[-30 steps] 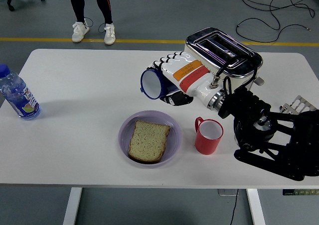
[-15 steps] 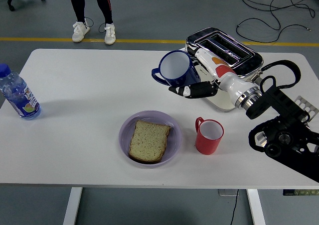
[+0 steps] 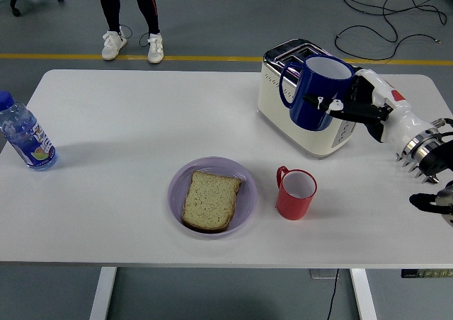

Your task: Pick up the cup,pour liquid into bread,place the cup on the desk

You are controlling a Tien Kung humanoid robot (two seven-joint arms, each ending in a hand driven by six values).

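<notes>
**A:** How many cups are there?

**B:** Two. The right hand (image 3: 368,107) has its fingers (image 3: 333,106) wrapped around the blue cup (image 3: 320,92). The cup is upright, up in the air by the toaster (image 3: 290,115), near the table's far right corner. A red cup (image 3: 295,193) stands beside the purple plate (image 3: 244,200).

**A:** And the rest?

**B:** One slice of bread (image 3: 210,200) on the plate. One water bottle (image 3: 25,137) at the left edge. The table (image 3: 134,122) is white. The floor (image 3: 212,23) is grey with a yellow line (image 3: 71,56), and a person's white shoes (image 3: 132,46) stand there.
</notes>
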